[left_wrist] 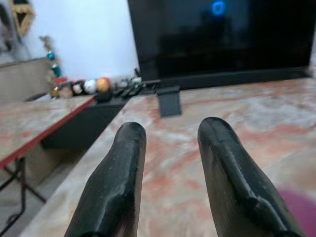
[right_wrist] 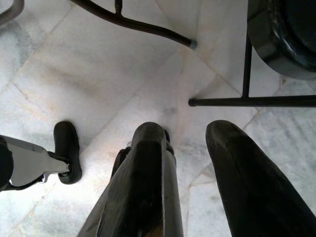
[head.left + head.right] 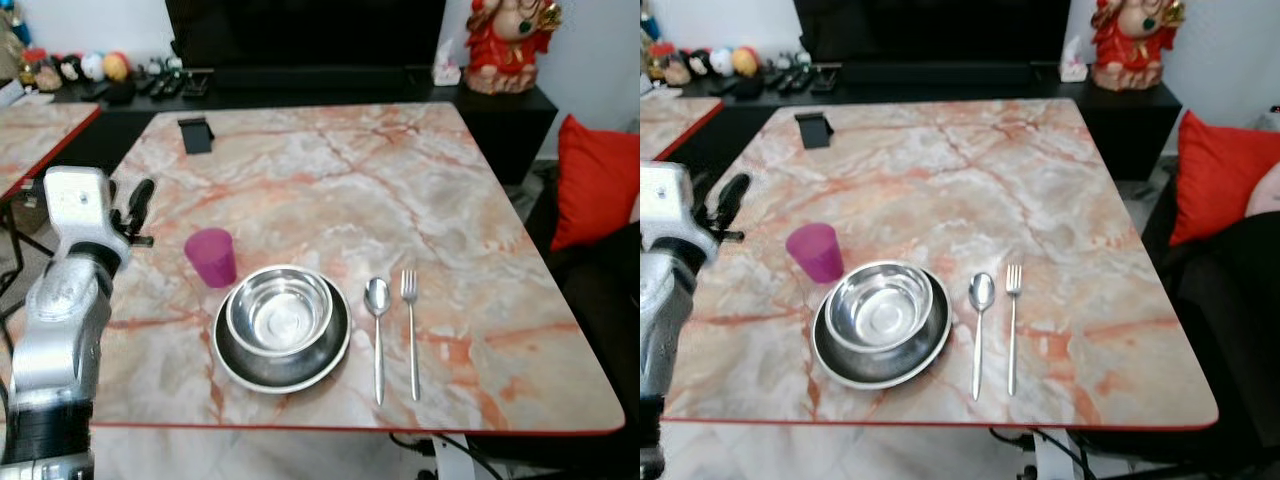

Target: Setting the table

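Bowl (image 3: 279, 311), cup (image 3: 211, 257), spoon (image 3: 377, 298), fork (image 3: 409, 287): unlabelled, no legible writing.

Square pink-orange marble-pattern surface with red edge (image 3: 400, 200) sits mid-room. Second similar marble-pattern table (image 3: 35, 135) at left. Behind, long low black cabinet (image 3: 320, 95) against white wall (image 3: 1230, 50), large black TV screen (image 3: 305, 32) on it, small round toys (image 3: 85, 67) at its left end, red seated figurine (image 3: 510, 40) at its right end. Red cushion (image 3: 595, 180) on dark seat at right. Pale marble tile floor (image 2: 98, 74), black metal legs (image 2: 247, 101) on it.
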Available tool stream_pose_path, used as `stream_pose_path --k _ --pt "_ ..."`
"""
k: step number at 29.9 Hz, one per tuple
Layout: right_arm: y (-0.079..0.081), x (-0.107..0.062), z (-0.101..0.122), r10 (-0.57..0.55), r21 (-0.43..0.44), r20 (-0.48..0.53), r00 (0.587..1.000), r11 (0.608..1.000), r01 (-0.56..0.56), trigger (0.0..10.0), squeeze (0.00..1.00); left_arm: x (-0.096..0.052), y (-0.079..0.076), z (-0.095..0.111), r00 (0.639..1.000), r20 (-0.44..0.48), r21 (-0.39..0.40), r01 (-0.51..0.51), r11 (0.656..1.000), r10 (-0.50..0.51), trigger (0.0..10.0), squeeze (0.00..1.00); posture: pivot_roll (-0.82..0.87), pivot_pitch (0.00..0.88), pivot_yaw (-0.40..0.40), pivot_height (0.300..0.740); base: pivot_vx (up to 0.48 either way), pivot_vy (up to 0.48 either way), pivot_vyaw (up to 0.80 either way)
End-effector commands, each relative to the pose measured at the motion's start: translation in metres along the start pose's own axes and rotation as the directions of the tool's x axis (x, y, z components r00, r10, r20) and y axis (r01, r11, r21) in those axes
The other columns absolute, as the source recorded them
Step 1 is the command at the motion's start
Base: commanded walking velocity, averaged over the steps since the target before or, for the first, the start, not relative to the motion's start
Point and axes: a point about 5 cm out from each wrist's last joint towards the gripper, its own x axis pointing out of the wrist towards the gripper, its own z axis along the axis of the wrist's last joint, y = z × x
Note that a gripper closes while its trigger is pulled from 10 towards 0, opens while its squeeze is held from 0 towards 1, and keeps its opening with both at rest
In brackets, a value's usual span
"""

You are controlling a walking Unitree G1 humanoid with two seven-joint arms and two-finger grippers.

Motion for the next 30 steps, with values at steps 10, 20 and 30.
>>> stream_pose_path --k 10,20,30 --pt "0.002 -0.001 -0.004 -0.002 0.048 0.017 1.0 0.999 0.001 10.0 0.0 -0.004 -0.032 0.015 0.989 0.137 0.053 0.043 0.998 -0.05 10.0 0.0 -0.06 0.0 0.03 0.707 0.0 0.0 0.0" --pt "-0.001 -0.001 -0.005 -0.012 0.042 0.013 1.0 0.999 0.011 10.0 0.0 -0.005 -0.034 0.014 0.989 0.144 0.028 0.019 0.999 -0.022 10.0 0.0 -0.06 0.0 0.016 0.707 0.0 0.0 0.0" --pt "-0.001 -0.001 -0.004 -0.009 0.039 0.017 1.0 0.999 0.008 10.0 0.0 -0.003 -0.035 0.016 0.988 0.157 0.021 0.013 1.0 -0.016 10.0 0.0 -0.05 0.0 0.015 0.707 0.0 0.325 0.0"
